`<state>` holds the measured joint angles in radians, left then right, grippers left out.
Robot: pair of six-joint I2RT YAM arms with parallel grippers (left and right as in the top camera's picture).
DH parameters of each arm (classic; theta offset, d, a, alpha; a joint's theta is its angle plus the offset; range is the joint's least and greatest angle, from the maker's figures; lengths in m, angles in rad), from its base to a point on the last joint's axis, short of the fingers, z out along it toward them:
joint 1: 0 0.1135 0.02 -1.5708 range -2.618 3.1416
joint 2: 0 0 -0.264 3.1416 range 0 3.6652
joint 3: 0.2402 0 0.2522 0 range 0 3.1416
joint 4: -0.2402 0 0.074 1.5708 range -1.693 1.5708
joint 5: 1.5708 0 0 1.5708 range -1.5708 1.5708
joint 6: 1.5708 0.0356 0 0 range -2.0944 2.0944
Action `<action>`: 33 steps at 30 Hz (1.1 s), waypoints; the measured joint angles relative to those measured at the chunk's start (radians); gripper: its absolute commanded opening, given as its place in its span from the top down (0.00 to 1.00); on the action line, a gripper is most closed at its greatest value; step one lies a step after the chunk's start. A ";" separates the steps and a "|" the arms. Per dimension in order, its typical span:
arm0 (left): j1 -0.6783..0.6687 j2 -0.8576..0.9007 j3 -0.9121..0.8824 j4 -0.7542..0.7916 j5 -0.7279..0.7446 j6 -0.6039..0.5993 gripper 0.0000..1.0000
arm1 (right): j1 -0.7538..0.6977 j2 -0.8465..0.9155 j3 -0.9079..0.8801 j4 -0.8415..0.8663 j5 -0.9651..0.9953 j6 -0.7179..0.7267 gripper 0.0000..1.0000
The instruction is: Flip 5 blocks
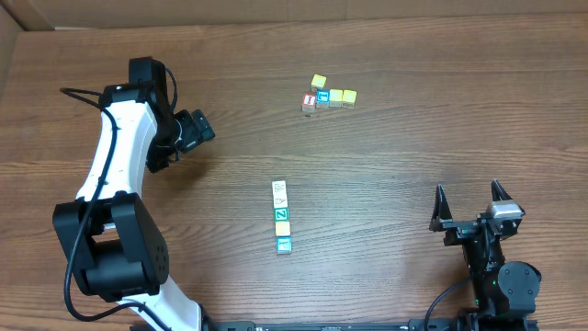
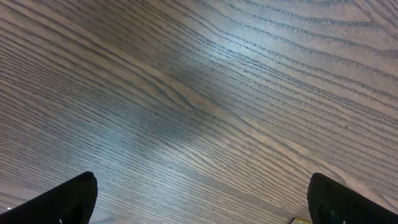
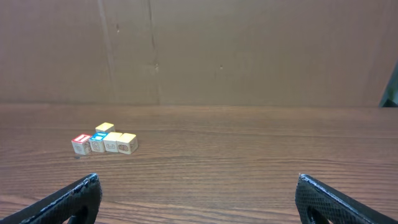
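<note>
Five blocks lie in a short column at mid-table in the overhead view: a white block [image 1: 279, 188], a second white one [image 1: 280, 199], a green block with a white Z [image 1: 282, 213], a pale yellow block [image 1: 283, 227] and a teal-blue block [image 1: 284, 245]. My left gripper [image 1: 204, 129] [image 2: 200, 186] hangs open well to their upper left, over bare wood with nothing between its fingers. My right gripper [image 1: 468, 189] [image 3: 198, 180] stands open far to their right, also empty. The column is outside both wrist views.
A separate cluster sits toward the back: a red-and-white cube [image 1: 310, 100] [image 3: 81, 143], a blue cube [image 1: 322, 97] [image 3: 98, 142] and three brighter yellow cubes [image 1: 342, 96] [image 3: 119, 142]. A cardboard wall [image 3: 199, 50] backs the table.
</note>
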<state>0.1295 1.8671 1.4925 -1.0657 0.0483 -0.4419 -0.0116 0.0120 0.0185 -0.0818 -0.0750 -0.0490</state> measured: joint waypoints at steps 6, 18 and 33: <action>0.000 0.000 0.000 0.000 0.000 0.000 0.00 | 0.000 0.000 0.000 0.000 0.000 0.000 0.00; 0.000 -0.091 -0.001 0.000 0.000 0.000 0.00 | 0.000 0.000 0.000 0.000 0.000 0.000 0.00; 0.000 -0.711 0.005 0.000 -0.011 0.000 0.00 | 0.000 0.000 0.000 0.000 0.000 0.000 0.00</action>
<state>0.1295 1.1564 1.4975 -1.0660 0.0376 -0.4419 -0.0120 0.0120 0.0185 -0.0818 -0.0750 -0.0490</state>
